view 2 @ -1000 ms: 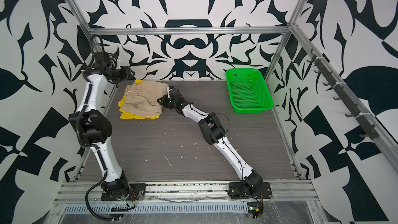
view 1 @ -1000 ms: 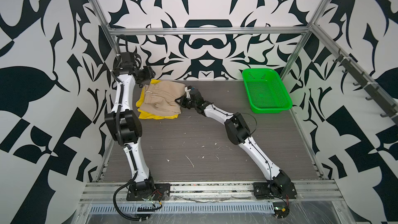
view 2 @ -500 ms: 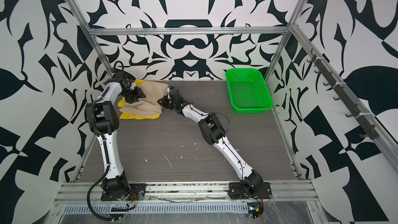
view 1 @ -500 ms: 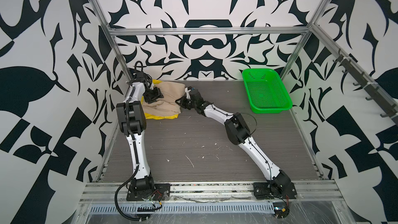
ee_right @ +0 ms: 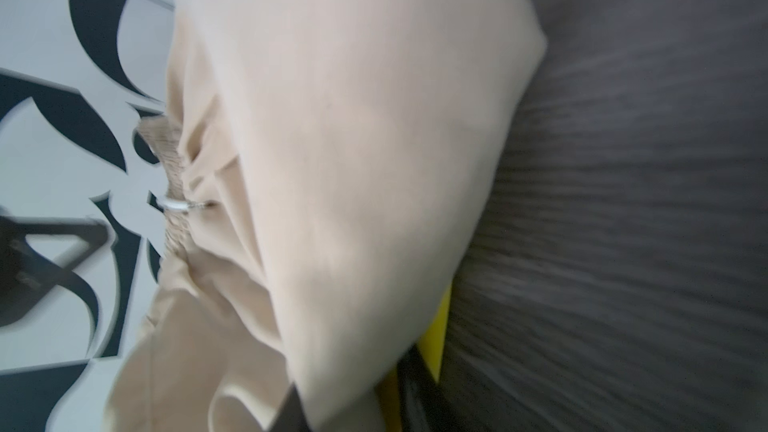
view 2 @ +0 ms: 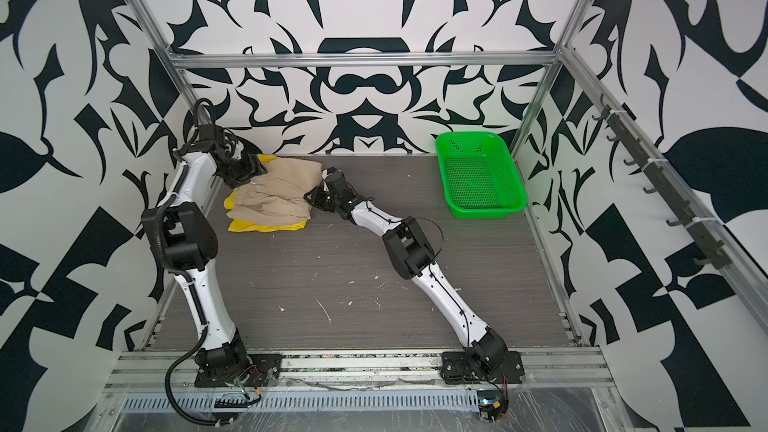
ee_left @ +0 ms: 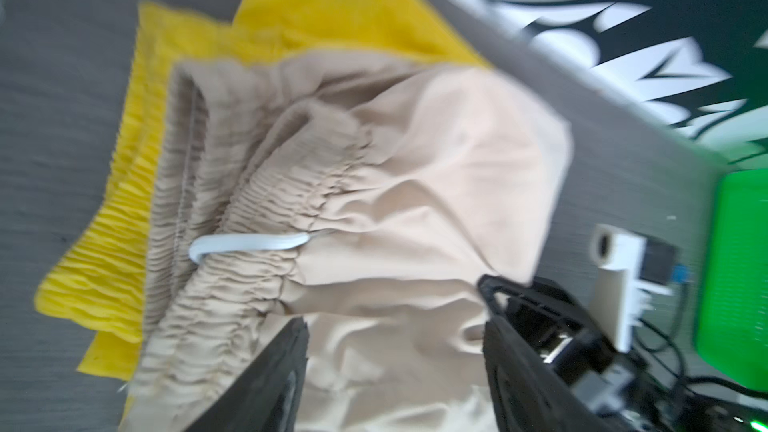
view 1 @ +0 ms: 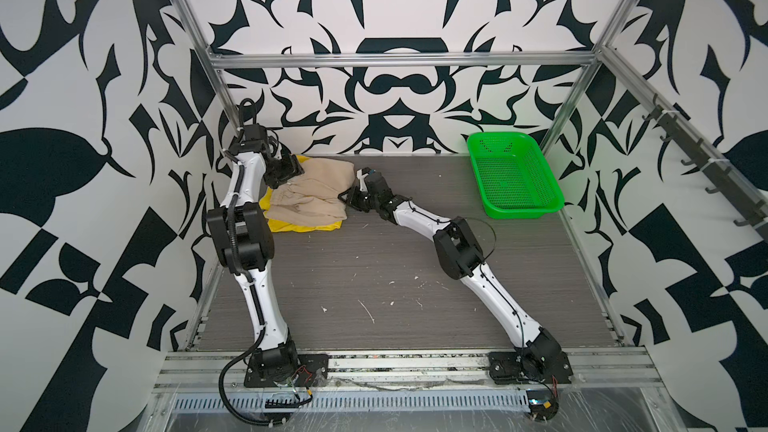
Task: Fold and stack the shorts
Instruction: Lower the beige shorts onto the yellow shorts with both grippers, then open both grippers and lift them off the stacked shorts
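The beige shorts (view 1: 316,189) (view 2: 282,189) lie folded on top of the yellow shorts (view 1: 299,226) (view 2: 266,226) at the back left of the table. My left gripper (view 1: 286,168) (ee_left: 395,326) hovers open over the beige cloth (ee_left: 415,201), near the gathered waistband and white drawstring (ee_left: 249,243). My right gripper (view 1: 351,197) (ee_right: 357,392) sits at the stack's right edge. Its fingers stand apart around the beige fold (ee_right: 353,160), and a strip of yellow (ee_right: 440,326) shows beside one finger. Both wrist views are blurred.
A green perforated basket (view 1: 523,211) (view 2: 484,209) stands at the back right. The stack lies close to the back wall and the left frame post (view 1: 224,89). Small white scraps (view 1: 368,311) dot the grey table (view 1: 374,263).
My left gripper came down from beside the back-left post to above the beige shorts, and its jaws widened. The right gripper stayed at the stack's edge and its jaws have parted.
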### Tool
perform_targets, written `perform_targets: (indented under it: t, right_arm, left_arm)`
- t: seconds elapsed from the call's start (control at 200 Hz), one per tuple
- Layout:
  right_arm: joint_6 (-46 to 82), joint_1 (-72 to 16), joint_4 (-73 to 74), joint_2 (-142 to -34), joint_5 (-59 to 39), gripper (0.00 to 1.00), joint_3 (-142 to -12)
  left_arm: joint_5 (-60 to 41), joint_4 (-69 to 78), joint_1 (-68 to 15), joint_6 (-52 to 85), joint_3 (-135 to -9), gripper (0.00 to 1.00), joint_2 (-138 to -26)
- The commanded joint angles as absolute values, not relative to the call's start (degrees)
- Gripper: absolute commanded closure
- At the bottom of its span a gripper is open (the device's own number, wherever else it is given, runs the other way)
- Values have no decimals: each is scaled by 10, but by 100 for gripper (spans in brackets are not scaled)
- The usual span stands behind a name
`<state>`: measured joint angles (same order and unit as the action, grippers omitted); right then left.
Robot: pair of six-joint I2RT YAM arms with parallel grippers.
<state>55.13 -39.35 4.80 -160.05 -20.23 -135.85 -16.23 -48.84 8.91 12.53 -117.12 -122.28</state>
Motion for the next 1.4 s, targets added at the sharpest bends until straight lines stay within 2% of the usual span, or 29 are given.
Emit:
perform_targets:
  t: [0.0,0.24,0.35,0.39,0.46,0.49,0.635,0.79,0.93,0.945,0.98,1.005,1.165,1.23,1.395]
  right_arm:
    - [512,-388,50,-1493,-177,50,-1320]
    - [444,-381,52,-1348,-137,22,-1170]
    - [412,-377,40,-1294,-124,18,-1119]
    - [402,-376,36,-1275,-120,12,-1102]
    - [383,-374,23,-1244,-113,9,-1077]
    - [374,-373,14,-1231,-108,1,-1068]
    - [344,-362,-16,-1160,-75,0,-1015]
    - [273,-348,-75,-1067,-9,0,-960]
    - [183,-317,-75,-960,54,0,-857]
    - [172,-313,-69,-946,59,0,-839]
    - [148,-302,-51,-913,71,0,-800]
    - [128,-293,-38,-891,78,0,-775]
    - [43,-211,25,-762,90,0,-602]
    - [32,-160,44,-722,58,0,-541]
    - [-1,-55,150,-673,5,0,-379]
  left_arm:
    - [-187,-469,81,141,-1167,29,-1208]
    - [-147,-469,82,134,-1174,29,-1307]
    - [-147,-471,81,136,-1191,29,-1356]
    - [-155,-471,82,140,-1193,29,-1367]
    - [-160,-469,80,144,-1193,28,-1372]
    - [-160,-469,79,144,-1192,28,-1369]
    - [-155,-450,75,145,-1187,23,-1312]
    - [-126,-424,67,148,-1155,19,-1177]
    - [-79,-302,58,160,-992,16,-1005]
    - [-74,-284,57,162,-971,11,-989]
    - [-60,-243,53,169,-911,8,-940]
    - [-51,-213,49,170,-874,0,-909]
    - [48,-68,17,164,-617,1,-738]
    - [77,19,5,151,-504,0,-664]
    - [147,173,-8,139,-298,0,-574]
